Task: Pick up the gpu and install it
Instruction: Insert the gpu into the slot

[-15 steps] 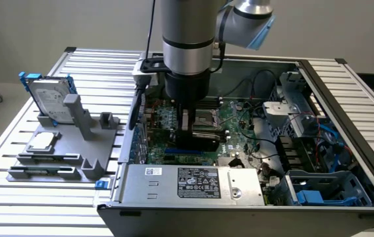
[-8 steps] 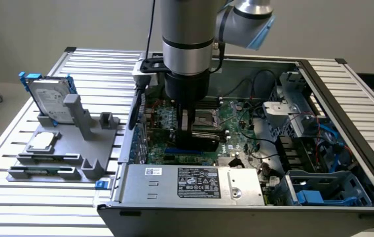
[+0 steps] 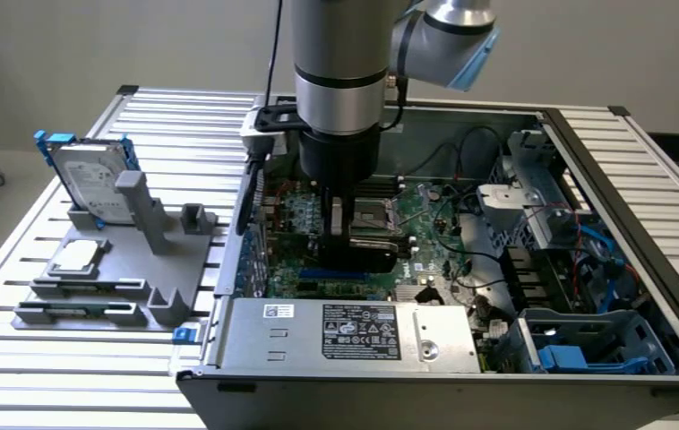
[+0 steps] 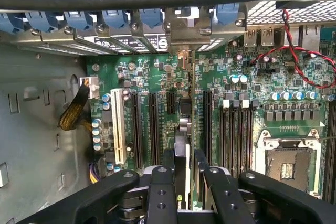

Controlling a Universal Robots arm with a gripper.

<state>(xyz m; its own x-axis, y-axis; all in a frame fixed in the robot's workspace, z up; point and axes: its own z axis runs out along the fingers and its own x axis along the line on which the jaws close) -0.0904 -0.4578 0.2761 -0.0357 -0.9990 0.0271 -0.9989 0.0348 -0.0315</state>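
1. The gpu (image 4: pixel 182 129) stands on edge, pinched between the jaws, which sit narrow, one on each flat face of the card.
2. In the exterior view the gpu (image 3: pixel 361 253) is the black block just under the arm (image 3: pixel 337 81), low inside the open computer case (image 3: pixel 626 170).
3. It hangs right over the green motherboard (image 4: pixel 220 85), running parallel to the long black expansion slots (image 4: pixel 153 129) and lying between two of them.
4. I cannot tell whether its lower edge touches a slot.
5. A white slot (image 4: pixel 118 132) lies beyond the black ones, and the open processor socket (image 4: pixel 286 169) lies on the card's other side.
6. At the case's near end sits the silver power supply (image 3: pixel 352 331).
7. Out on the table (image 3: pixel 77 381), at the exterior view's left, a grey holder (image 3: pixel 136 215) carries the hard drive (image 3: pixel 89 175) in its blue frame and the square processor chip (image 3: pixel 77 257), well apart from the jaws.
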